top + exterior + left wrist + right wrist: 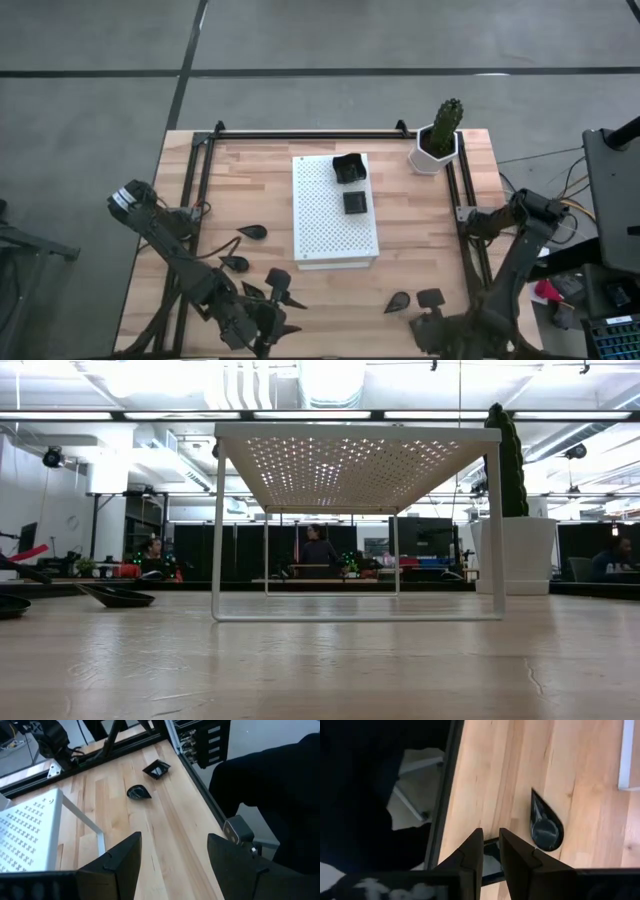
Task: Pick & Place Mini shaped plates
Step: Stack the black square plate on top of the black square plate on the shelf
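Observation:
The white perforated board [335, 215] stands mid-table and carries two mini plates [346, 168] [355, 203]. Several more dark plates lie flat on the wood at the near left [252, 232] [235, 264] [278, 280]. A teardrop plate [398, 301] [545, 825] and a square plate [431, 298] lie at the near right. My left gripper [275, 320] [172, 865] is open near the left group and holds nothing. My right gripper [425, 325] [491, 845] is at the square plate, its fingers almost together. My right gripper holds nothing above the square plate, which shows in the narrow gap between the two fingers. The fingers come from above, slanting from the table's near side. They hide most of the plate, which looks still at table level.
The white hexagonal cactus pot [437, 145] [515, 560] stands at the far right corner. Black frame rails [195, 190] [465, 220] run along both sides of the table. Bare wood lies between the board and the near edge. People sit in the room beyond [318, 550].

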`<state>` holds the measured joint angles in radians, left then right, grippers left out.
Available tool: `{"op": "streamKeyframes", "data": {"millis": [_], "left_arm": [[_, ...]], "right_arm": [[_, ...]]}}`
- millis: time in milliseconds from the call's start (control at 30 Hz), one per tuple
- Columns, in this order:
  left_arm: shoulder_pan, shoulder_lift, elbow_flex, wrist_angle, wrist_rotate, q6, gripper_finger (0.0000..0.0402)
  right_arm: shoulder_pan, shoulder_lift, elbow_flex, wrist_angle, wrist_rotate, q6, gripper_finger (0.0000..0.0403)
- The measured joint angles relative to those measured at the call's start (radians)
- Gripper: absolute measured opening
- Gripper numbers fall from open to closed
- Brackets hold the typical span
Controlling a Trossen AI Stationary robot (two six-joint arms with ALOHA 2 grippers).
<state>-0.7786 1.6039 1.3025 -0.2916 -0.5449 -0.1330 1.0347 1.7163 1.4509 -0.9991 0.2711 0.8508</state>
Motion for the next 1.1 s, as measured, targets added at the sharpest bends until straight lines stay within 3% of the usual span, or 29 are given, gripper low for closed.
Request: {"op": "streamKeyframes", "data": {"millis": [433,767,1100], "left_arm": [[0.04,0.0,0.0,0.017,-0.009,0.001,0.022],[0.064,0.001,0.0,0.056,-0.008,0.004,0.022],[0.077,0.001,0.0,0.056,-0.007,0.02,0.022]], "right_arm": [[0.094,0.098,-0.002,-0.121,0.072,0.048,0.0056],[0.139,0.174,-0.007,-0.148,-0.016,0.059,0.0056],[0.142,0.182,-0.009,-0.15,-0.018,0.063,0.0056]]}}
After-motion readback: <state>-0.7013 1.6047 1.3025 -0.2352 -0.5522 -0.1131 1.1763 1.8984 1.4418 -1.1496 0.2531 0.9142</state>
